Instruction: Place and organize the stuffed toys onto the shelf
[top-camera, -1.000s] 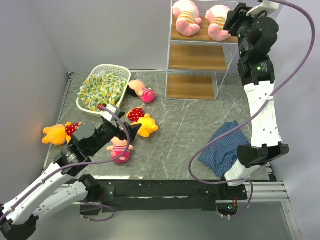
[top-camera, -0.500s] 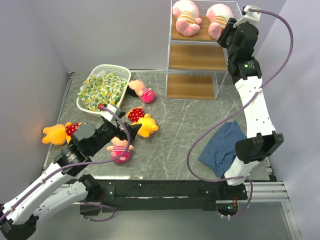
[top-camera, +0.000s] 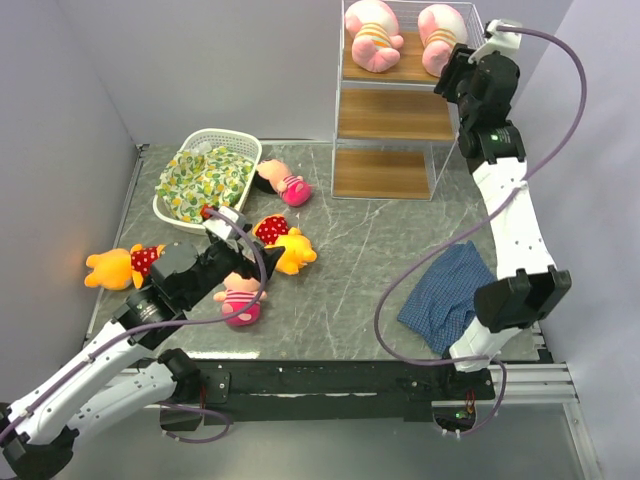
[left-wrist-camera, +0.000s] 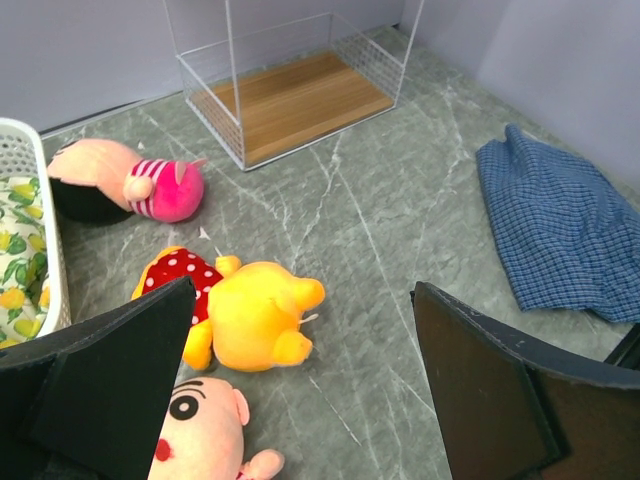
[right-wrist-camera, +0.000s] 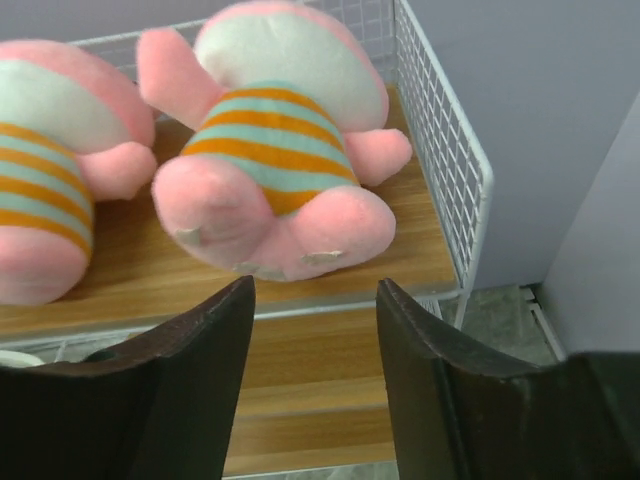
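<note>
The shelf (top-camera: 400, 110) stands at the back. Two pink striped piglets (top-camera: 372, 35) (top-camera: 440, 35) lie on its top board; both show in the right wrist view (right-wrist-camera: 270, 150) (right-wrist-camera: 50, 180). My right gripper (top-camera: 452, 75) (right-wrist-camera: 315, 290) is open and empty, just in front of and below the right piglet. My left gripper (top-camera: 255, 265) (left-wrist-camera: 302, 330) is open and empty above an orange-yellow bear (top-camera: 285, 247) (left-wrist-camera: 250, 315) and a pink-clad doll (top-camera: 240, 300) (left-wrist-camera: 195, 440). A second doll (top-camera: 283, 183) (left-wrist-camera: 130, 180) lies by the basket. A second bear (top-camera: 120, 265) lies at the left edge.
A white lattice basket (top-camera: 240, 142) with a green-yellow cloth (top-camera: 203, 182) stands at the back left. A blue plaid cloth (top-camera: 450, 295) (left-wrist-camera: 560, 230) lies at the right front. The shelf's two lower boards (top-camera: 395, 115) (left-wrist-camera: 290, 95) hold nothing.
My right gripper has come down close to the right piglet. My left arm has barely shifted.
</note>
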